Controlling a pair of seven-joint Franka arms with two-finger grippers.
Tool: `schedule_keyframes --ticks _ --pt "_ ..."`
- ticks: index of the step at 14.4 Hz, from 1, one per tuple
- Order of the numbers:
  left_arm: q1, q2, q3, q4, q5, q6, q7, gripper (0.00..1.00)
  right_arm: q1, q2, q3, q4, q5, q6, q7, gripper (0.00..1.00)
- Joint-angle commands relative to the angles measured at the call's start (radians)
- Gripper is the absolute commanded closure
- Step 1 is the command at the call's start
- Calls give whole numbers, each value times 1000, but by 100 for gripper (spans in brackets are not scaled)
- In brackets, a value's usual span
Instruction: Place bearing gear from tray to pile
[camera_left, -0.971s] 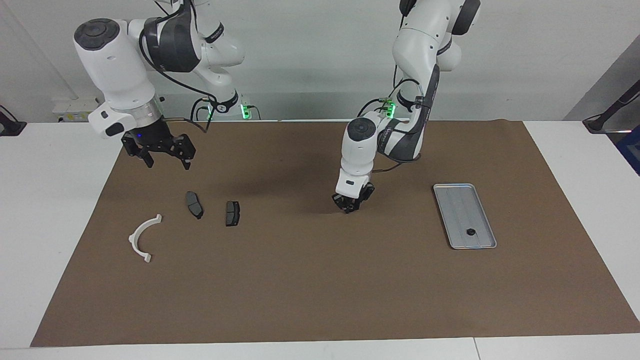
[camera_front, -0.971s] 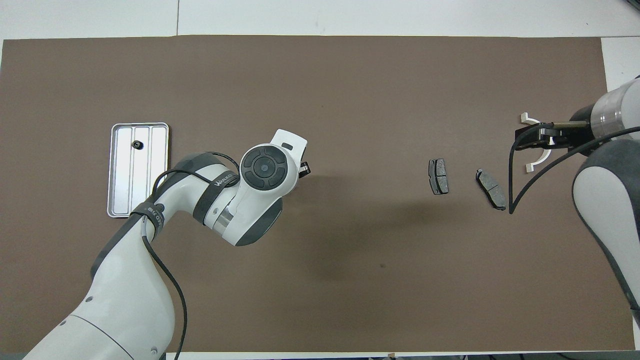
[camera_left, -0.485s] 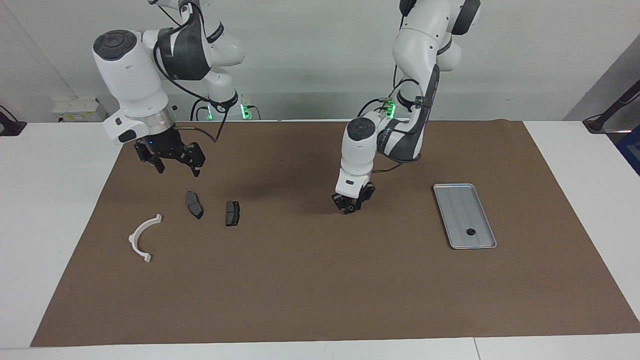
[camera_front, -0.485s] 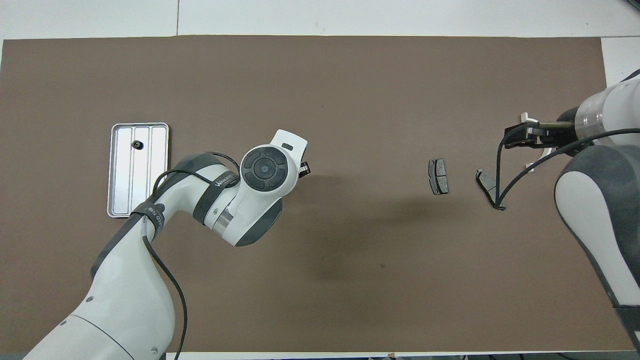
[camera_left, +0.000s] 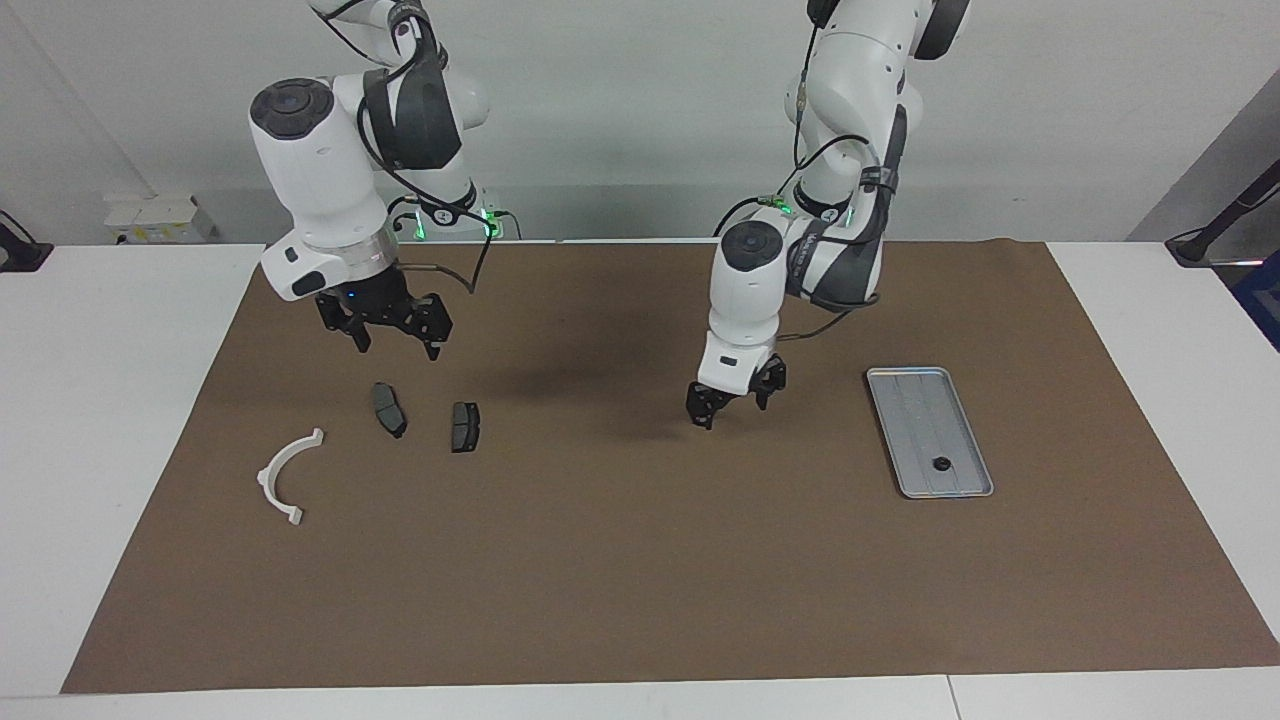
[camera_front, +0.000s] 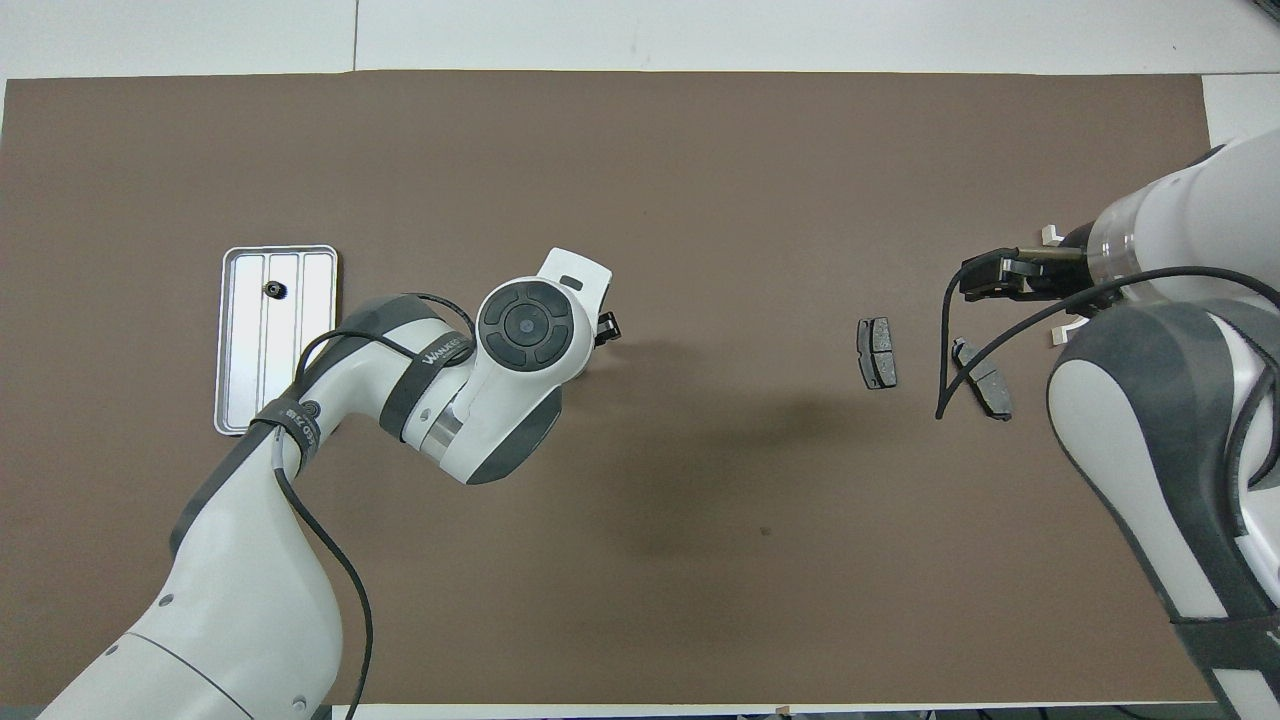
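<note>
Your left tool (camera_left: 733, 398) hangs low over bare mat between the pile and the tray (camera_left: 903, 385), fingers apart and holding nothing, so I judge the pick-up not yet begun. The bearing gear (camera_left: 940, 463) sits alone in the tray, in its end farther from the robots. Next you need to bring that tool across, over the gear, and come down square on a very small part. Your right tool (camera_left: 390, 322) is open above the brake pads (camera_left: 389, 410), empty.
</note>
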Motion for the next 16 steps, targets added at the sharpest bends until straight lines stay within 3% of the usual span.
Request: schedule_keyframes --ticks 1,5,9,16 --pt "106 -73 -8 -1 -11 -97 193 0 50 17 -1 -13 13 44 103 0" --pt "267 -90 -7 79 -101 -204 538 0 128 66 -1 -11 13 93 225 0" --pt "426 -89 -4 62 -201 -144 834 0 197 122 -1 -11 11 148 284 0" --pt "499 -7 2 28 -206 33 948 0 327 200 -1 13 7 243 477 0"
